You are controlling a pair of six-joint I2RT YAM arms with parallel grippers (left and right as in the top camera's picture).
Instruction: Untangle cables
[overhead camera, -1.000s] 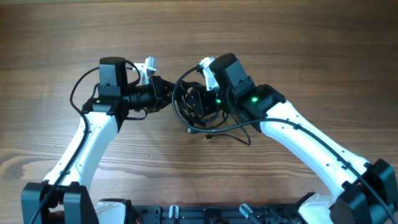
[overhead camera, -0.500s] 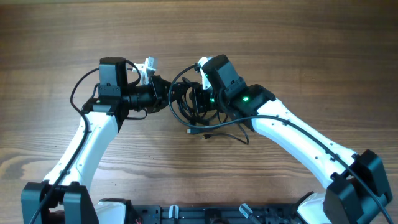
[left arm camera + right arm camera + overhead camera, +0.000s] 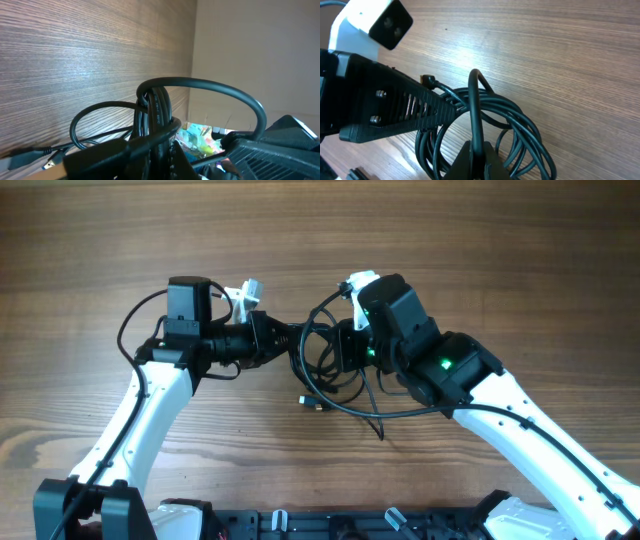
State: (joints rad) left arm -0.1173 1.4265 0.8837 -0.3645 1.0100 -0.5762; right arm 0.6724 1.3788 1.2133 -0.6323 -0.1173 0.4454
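A bundle of thin black cables point(image 3: 322, 365) hangs in loops between my two grippers above the wooden table. My left gripper point(image 3: 282, 338) is shut on a bunch of strands at the bundle's left side; in the left wrist view the cables point(image 3: 152, 112) stand clamped between its fingers. My right gripper point(image 3: 340, 345) is shut on a single strand at the bundle's right side; in the right wrist view that strand point(image 3: 475, 115) rises from the closed fingers, with coils point(image 3: 520, 130) behind. A small plug point(image 3: 312, 403) dangles below the bundle.
The wooden table point(image 3: 450, 240) stretches all round the arms. The left arm's camera housing point(image 3: 370, 22) and its black finger point(image 3: 395, 107) fill the left of the right wrist view. The arm bases stand at the near edge.
The right gripper has shifted to the right with the bundle. The right gripper has pulled its strand away, so the loops hang looser and wider and the plug has moved lower.
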